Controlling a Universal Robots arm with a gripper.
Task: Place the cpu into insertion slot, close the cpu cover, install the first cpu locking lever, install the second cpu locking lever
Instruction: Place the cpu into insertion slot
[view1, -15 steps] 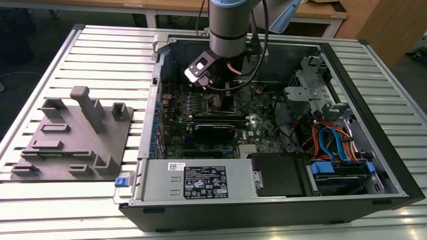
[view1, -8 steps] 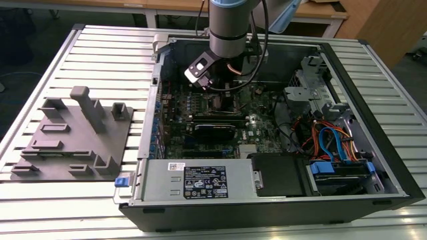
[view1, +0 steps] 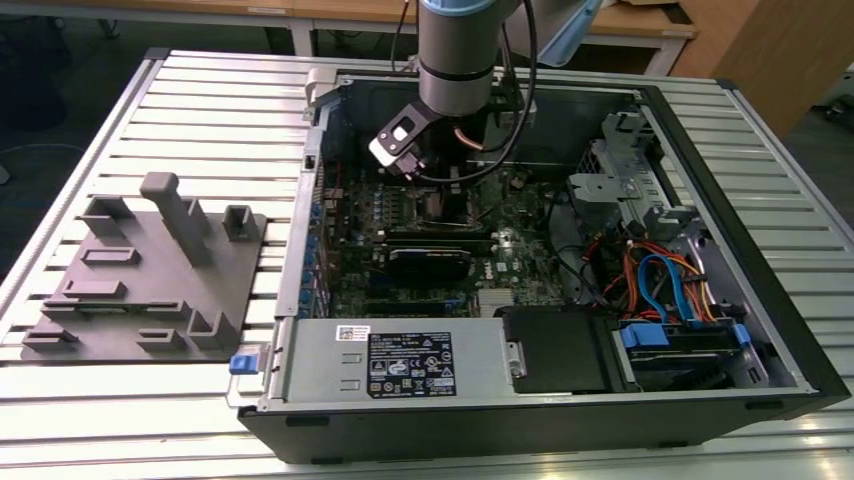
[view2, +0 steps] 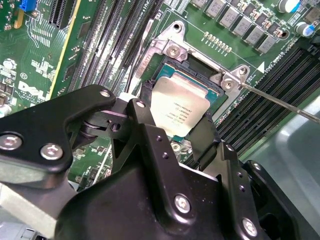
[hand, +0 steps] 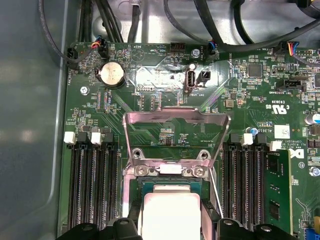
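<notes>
In both wrist views my gripper (view2: 176, 122) (hand: 170, 225) holds the cpu (view2: 175, 105) (hand: 169, 212), a flat silver square, with one black finger (view2: 142, 117) at each of two opposite edges. The cpu hangs level right over the insertion slot (view2: 197, 75) (hand: 150, 186), whose dark frame shows around it; whether it rests in the slot I cannot tell. The cpu cover (hand: 175, 125) stands swung up and open behind the slot. Two thin wire levers (view2: 280, 102) (view2: 141, 55) lie unlatched beside the socket. In the exterior view the gripper (view1: 447, 195) reaches down into the open computer case.
Black memory slots (hand: 95, 185) (hand: 247, 185) flank the socket on both sides. Cables (view1: 654, 280) and a drive cage (view1: 627, 170) fill the case at the exterior view's right. A grey fixture plate (view1: 147, 270) lies on the slatted table at the exterior view's left.
</notes>
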